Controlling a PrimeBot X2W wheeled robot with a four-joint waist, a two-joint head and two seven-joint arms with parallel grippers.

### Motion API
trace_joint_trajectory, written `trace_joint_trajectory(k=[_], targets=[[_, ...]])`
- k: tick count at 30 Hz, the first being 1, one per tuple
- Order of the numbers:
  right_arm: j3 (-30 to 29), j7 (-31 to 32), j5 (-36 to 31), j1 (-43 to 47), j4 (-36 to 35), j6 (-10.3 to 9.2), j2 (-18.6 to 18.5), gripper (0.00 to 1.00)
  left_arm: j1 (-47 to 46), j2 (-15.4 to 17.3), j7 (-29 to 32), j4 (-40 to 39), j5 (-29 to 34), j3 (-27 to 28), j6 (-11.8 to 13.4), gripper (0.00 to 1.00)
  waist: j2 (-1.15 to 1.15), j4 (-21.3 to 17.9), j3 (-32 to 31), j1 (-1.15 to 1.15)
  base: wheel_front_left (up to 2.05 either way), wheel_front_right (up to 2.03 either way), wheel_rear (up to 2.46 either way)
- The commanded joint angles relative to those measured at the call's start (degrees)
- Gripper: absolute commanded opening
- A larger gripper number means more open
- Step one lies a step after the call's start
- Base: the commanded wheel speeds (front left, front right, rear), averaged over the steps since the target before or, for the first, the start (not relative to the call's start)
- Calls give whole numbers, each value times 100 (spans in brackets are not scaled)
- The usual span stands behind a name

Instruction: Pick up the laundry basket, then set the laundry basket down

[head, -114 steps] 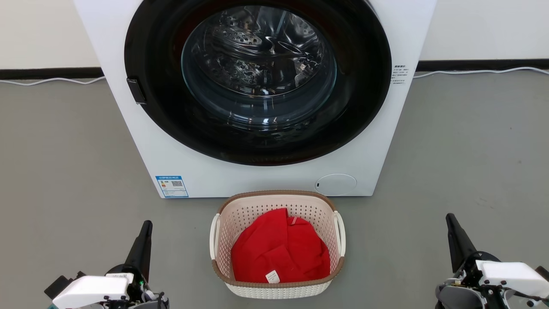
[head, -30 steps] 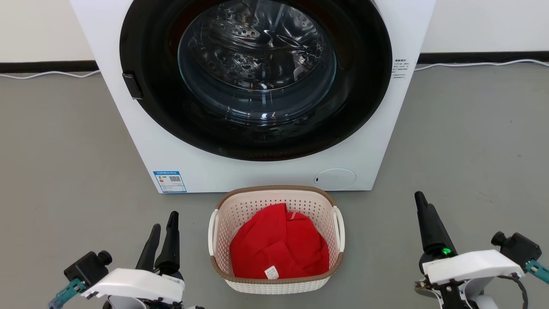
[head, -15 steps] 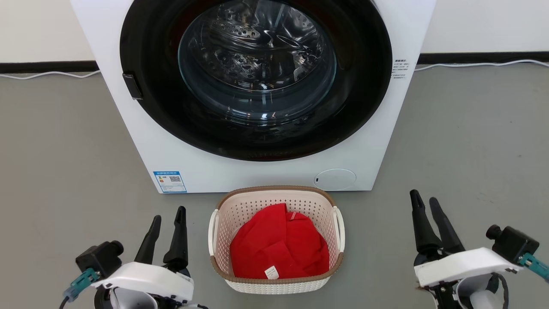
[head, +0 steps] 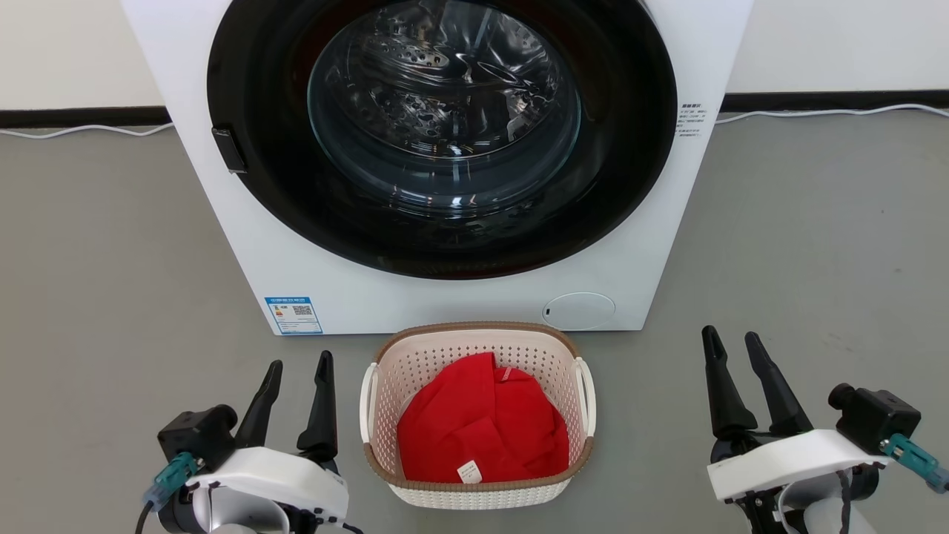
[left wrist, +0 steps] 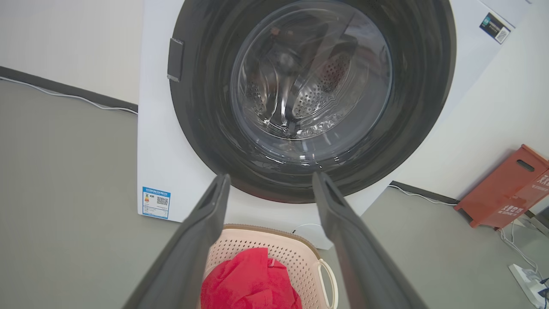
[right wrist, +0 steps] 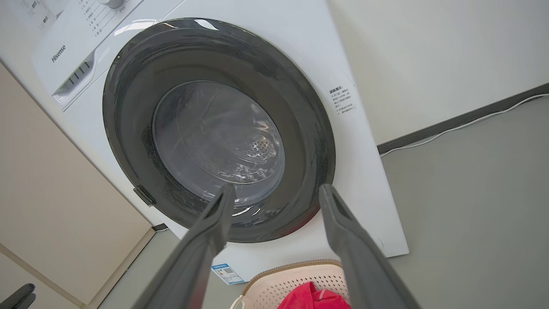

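Big white washing machine (head: 445,148) at 12 o'clock of the laundry basket (head: 445,354), door shut, just behind it w/ no floor showing between. Basket down on the floor, red cloth (head: 482,430) inside w/ a small white tag (head: 467,472). White cable (head: 815,113) along the wall base at 2 o'clock. Orange-red box (left wrist: 502,189) by the wall at 3 o'clock in left wrist view.

Reads "Hisense" (right wrist: 58,53) on the top panel. Blue sticker (head: 293,315) w/ QR code at the machine's 7 o'clock corner. Small print at 3 o'clock of the door, too tiny to read.

Pose: left gripper (head: 300,360) at 9 o'clock of the basket, just beside its handle, not touching. Then right gripper (head: 730,334) at 3 o'clock, further off. Just floor between each and the basket. Both w/ fingers pointing to 12, spread wide apart, gripping nothing.
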Motion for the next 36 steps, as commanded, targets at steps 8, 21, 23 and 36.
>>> trace_joint_trajectory(k=[8,21,23,36], targets=[[141,-233,-677,-313,-78,39,-35,100,-349,69,-209,-110,676,43,79,100,0,-1,-17,0,0,0,0],[169,-403,-1274,-347,-38,43,-34,100,-396,78,-380,-87,1318,-37,140,100,0,-25,-4,0,0,0,0],[160,-403,-1272,-347,-27,43,-31,100,-394,78,-380,-88,1315,-39,143,100,0,-26,1,0,0,0,0],[131,-403,-1271,-346,-27,43,-17,100,-405,78,-380,-97,1293,-34,161,100,0,-24,66,0,0,0,0]])
